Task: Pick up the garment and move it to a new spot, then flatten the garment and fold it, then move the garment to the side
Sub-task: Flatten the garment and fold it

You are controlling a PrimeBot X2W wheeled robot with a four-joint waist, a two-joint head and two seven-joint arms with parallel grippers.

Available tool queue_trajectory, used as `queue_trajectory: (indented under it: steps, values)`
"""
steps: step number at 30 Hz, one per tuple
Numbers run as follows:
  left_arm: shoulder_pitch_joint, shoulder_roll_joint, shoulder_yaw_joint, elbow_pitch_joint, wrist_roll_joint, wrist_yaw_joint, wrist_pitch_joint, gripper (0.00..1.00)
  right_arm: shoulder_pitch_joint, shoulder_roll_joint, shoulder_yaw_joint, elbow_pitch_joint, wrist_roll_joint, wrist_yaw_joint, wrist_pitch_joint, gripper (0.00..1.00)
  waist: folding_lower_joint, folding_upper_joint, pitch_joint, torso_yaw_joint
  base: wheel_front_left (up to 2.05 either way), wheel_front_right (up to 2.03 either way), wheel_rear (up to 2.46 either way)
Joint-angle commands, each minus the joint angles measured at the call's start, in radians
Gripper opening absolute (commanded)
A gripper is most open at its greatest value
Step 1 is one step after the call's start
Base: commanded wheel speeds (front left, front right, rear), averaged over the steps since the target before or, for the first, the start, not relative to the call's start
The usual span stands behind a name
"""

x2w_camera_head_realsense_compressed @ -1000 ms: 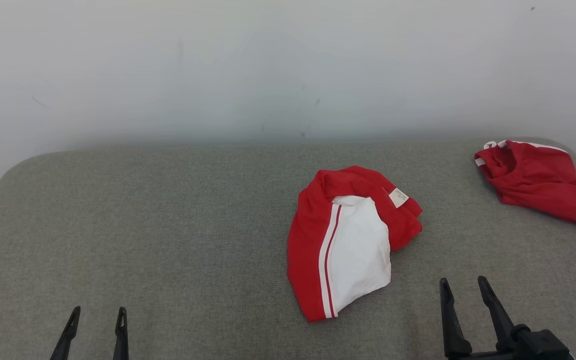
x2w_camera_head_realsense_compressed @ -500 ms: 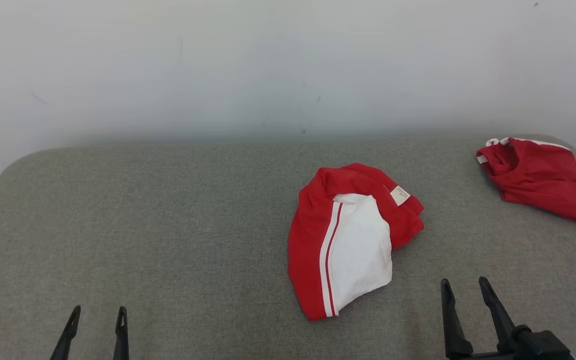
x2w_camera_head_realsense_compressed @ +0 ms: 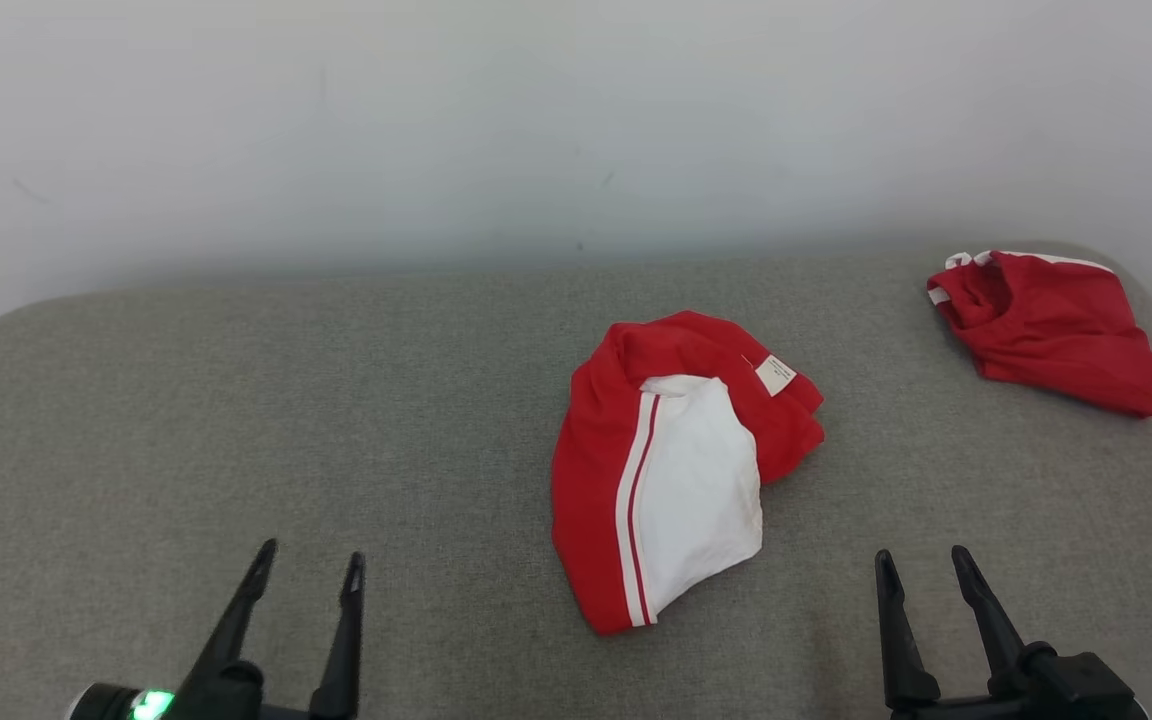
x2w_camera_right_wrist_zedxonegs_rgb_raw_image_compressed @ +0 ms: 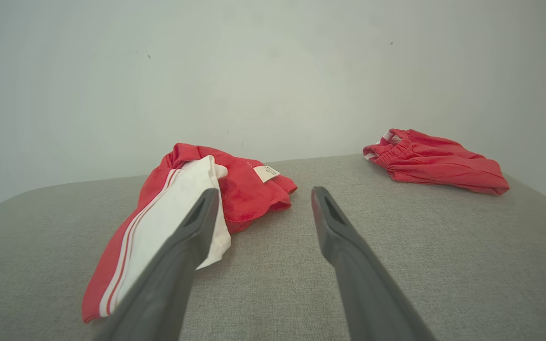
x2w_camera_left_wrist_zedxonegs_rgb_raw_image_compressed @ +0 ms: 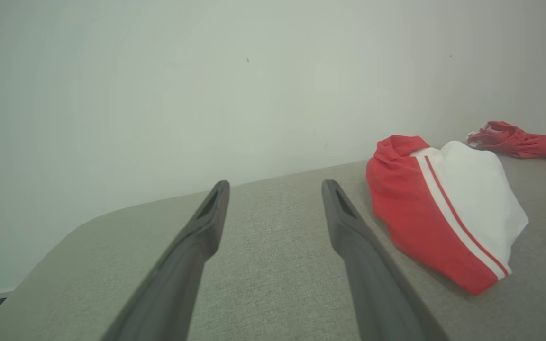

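- Since a second ago the left gripper (x2w_camera_head_realsense_compressed: 312, 552) has come forward and inward over the grey padded top (x2w_camera_head_realsense_compressed: 236, 400), and the green light (x2w_camera_head_realsense_compressed: 148, 703) at its base now shows; the whole head view has also slid a little, which is the camera turning, not the things on the top moving
- The red and white garment (x2w_camera_head_realsense_compressed: 671, 470) lies crumpled a little right of the middle of the top, white panel and stripes uppermost, red cloth bunched at the far end with a small white label (x2w_camera_head_realsense_compressed: 775, 374) showing
- Left gripper: fingers spread wide with nothing between them, over bare fabric well to the left of the garment
- Right gripper (x2w_camera_head_realsense_compressed: 920, 553): also spread open and empty, near the garment's lower right edge but apart from it
- A second red garment (x2w_camera_head_realsense_compressed: 1046, 325) sits well apart at the far right corner, close to the wall (x2w_camera_head_realsense_compressed: 536, 120)
- By its looks the garment is light, soft and floppy; it will likely sag and fall open when lifted, and a shallow pinch may catch only the top layer
- The best hold seems to be the bunched red edge at the far end and the near red hem, one gripper on each, so the cloth hangs open for laying flat
- The pick-up is not yet begun
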Motion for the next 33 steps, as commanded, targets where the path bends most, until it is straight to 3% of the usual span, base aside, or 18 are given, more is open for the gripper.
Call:
queue_trajectory:
  steps: [1, 9, 18, 33]
  values:
    - [-0.037, -0.014, -0.027, 0.011, 0.013, -0.014, -0.003, 1.00, -0.010, 0.002, 0.002, -0.001, 0.004, -0.003, 0.000, 1.00, 0.0000, 0.0000, 0.016, -0.022, 0.00, 0.00, 0.00]
    - [-0.180, -0.052, -0.177, 0.098, 0.027, -0.056, -0.003, 1.00, -0.039, 0.003, 0.006, -0.009, 0.010, -0.003, 0.000, 1.00, 0.0000, 0.0000, 0.082, -0.100, 0.00, 0.00, 0.00]
    - [-0.308, -0.064, -0.330, 0.226, 0.025, -0.063, -0.003, 1.00, -0.073, 0.003, 0.003, -0.024, 0.026, -0.003, 0.000, 1.00, 0.0000, 0.0000, 0.170, -0.182, 0.00, 0.00, 0.00]
    - [-0.414, -0.047, -0.477, 0.496, 0.026, -0.064, -0.003, 1.00, -0.107, 0.003, 0.004, -0.027, 0.044, -0.003, 0.000, 1.00, 0.0000, 0.0000, 0.216, -0.217, 0.00, 0.00, 0.00]
